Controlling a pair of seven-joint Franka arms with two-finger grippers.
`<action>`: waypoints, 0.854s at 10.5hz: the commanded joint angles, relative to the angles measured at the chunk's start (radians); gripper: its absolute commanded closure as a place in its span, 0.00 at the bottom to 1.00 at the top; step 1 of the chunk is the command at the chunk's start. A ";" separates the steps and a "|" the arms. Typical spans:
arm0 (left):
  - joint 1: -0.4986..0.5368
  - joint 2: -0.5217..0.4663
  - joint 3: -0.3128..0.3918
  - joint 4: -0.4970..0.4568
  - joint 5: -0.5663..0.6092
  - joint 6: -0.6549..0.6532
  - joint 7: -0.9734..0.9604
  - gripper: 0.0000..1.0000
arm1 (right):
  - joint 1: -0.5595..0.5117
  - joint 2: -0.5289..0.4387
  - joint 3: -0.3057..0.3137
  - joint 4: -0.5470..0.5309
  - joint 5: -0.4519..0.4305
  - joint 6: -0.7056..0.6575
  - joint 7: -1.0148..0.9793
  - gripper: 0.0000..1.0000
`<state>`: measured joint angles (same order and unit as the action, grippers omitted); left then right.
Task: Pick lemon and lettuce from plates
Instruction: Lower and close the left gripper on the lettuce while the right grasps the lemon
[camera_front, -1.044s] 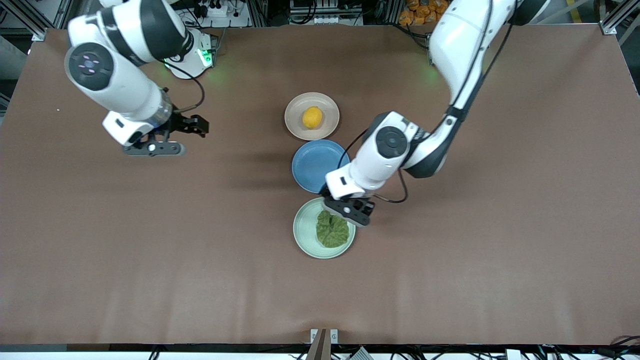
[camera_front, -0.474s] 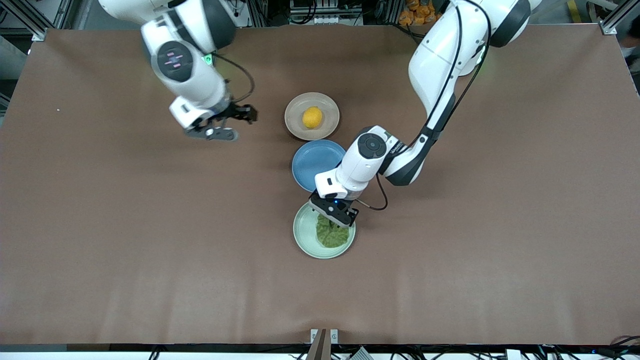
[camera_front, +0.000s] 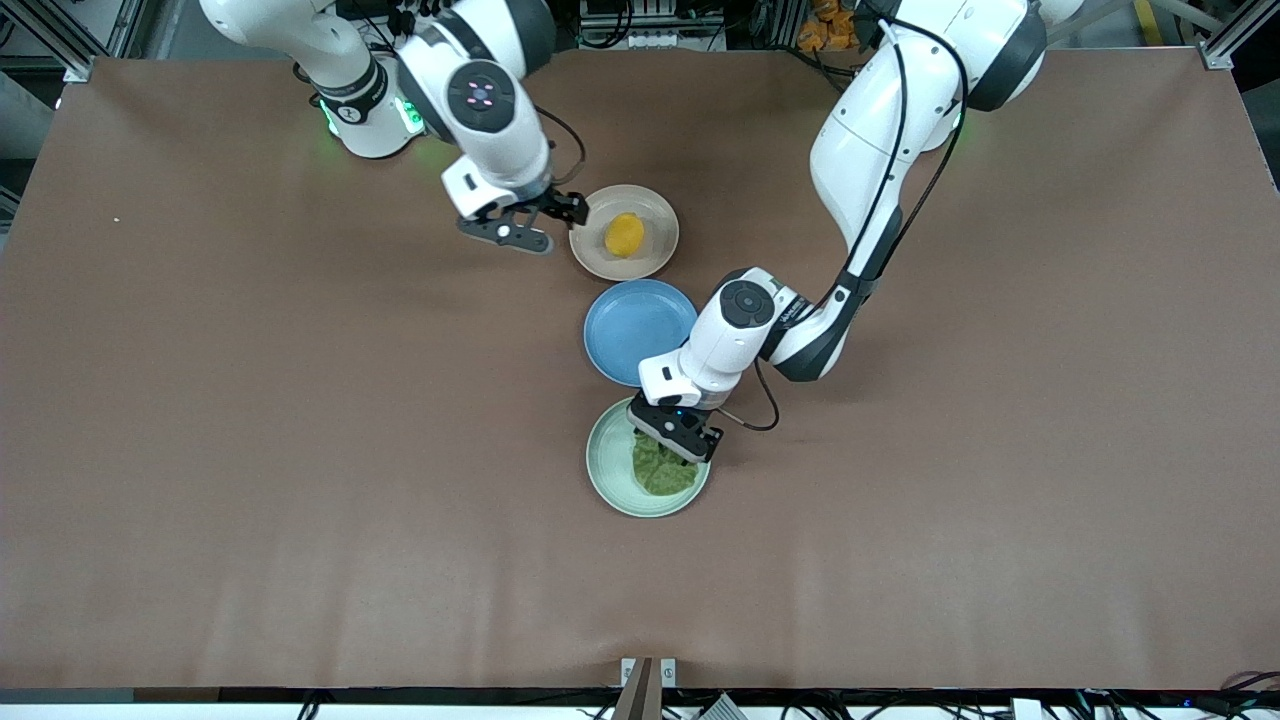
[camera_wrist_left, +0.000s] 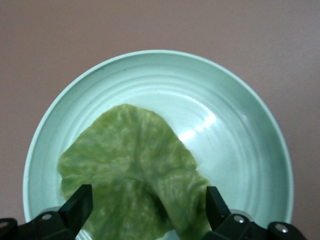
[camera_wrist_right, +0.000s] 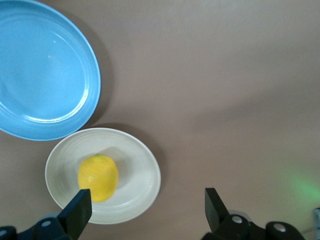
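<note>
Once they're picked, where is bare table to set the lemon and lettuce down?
Bare brown table lies toward both arms' ends and nearer the camera than the green plate. The middle is crowded: beige plate, blue plate, both pincers.

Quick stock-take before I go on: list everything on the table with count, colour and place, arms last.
lemon: 1, yellow-orange, on the beige plate
lettuce: 1 leaf, dark green, on the mint plate
beige plate: 1, farthest from the front camera
blue plate: 1, bare, between the other two plates
mint plate: 1, pale green, nearest the front camera
table: 1, brown
left gripper: open, fingers astride the lettuce
right gripper: open, over the table beside the beige plate, toward the right arm's end
</note>
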<state>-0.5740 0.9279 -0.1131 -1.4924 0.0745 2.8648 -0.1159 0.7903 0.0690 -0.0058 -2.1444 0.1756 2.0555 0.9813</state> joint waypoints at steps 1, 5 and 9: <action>-0.030 0.032 0.038 0.029 0.021 0.018 0.007 0.00 | 0.096 0.121 -0.008 0.023 0.016 0.121 0.202 0.00; -0.030 0.026 0.038 0.029 0.019 0.018 0.001 0.46 | 0.110 0.262 -0.005 0.106 0.024 0.156 0.180 0.00; -0.017 0.012 0.038 0.014 0.022 0.018 0.005 0.52 | 0.150 0.316 -0.003 0.104 0.111 0.268 0.151 0.00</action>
<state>-0.5930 0.9404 -0.0835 -1.4710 0.0750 2.8723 -0.1155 0.9048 0.3500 -0.0052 -2.0598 0.2361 2.2805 1.1507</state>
